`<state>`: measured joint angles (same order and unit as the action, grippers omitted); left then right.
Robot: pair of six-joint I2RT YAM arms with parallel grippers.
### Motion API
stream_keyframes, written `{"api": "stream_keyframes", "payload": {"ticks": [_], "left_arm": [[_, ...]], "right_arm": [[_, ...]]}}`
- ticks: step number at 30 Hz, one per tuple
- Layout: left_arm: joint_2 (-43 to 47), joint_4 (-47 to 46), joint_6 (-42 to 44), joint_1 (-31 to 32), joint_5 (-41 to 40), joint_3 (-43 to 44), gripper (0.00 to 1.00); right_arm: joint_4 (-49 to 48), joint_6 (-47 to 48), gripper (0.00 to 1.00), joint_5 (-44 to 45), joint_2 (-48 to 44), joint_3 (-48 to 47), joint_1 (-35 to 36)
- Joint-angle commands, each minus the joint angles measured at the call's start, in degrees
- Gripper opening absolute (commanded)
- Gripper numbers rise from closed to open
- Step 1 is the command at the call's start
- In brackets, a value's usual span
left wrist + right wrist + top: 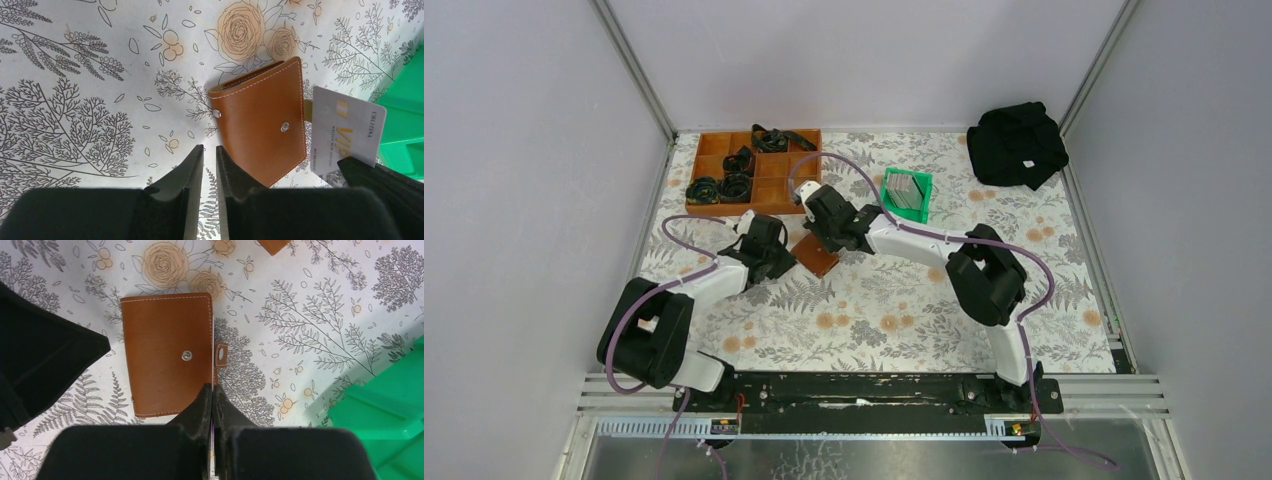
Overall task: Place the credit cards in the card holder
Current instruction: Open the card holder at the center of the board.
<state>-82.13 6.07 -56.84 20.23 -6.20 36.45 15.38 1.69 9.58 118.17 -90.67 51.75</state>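
From left wrist only: silver VIP card (347, 131) clenched in right gripper (212, 392), just beside closed card holder (262, 125), left of table centre. Left gripper (209, 161) narrowly parted, empty, nearby. From above only: grey card stack (908, 191) in green bin (890, 180), farther right.

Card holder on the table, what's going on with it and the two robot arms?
The right end effector is shut on a silver VIP card, holding it at one edge of the brown leather card holder, which lies folded on the floral tablecloth with its snap tab undone. The card is not in a slot yet. The left end effector sits low at the holder's other side, fingers slightly apart, holding nothing. More grey cards sit in the green bin.
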Motion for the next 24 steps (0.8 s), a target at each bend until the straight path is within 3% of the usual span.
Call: {"api": "stream_keyframes", "payload": {"ticks": [1,9,24], "left_arm": [[-0.7,-2.3,1.1,0.3,-1.0,0.6,0.22],[-1.7,-2.3,1.1,0.3,-0.5,0.6,0.22],[-2.7,-1.1,2.4,0.4,-0.7,0.9,0.22]], "right_arm": [[-2.4,0.8,0.00,1.8,-2.1,0.1,-1.7],[-2.5,-0.6,0.00,-3.2,-1.7,1.1,-4.8],[-8.0,-12.0,0.00,-28.7,0.4,4.8,-13.3]]}}
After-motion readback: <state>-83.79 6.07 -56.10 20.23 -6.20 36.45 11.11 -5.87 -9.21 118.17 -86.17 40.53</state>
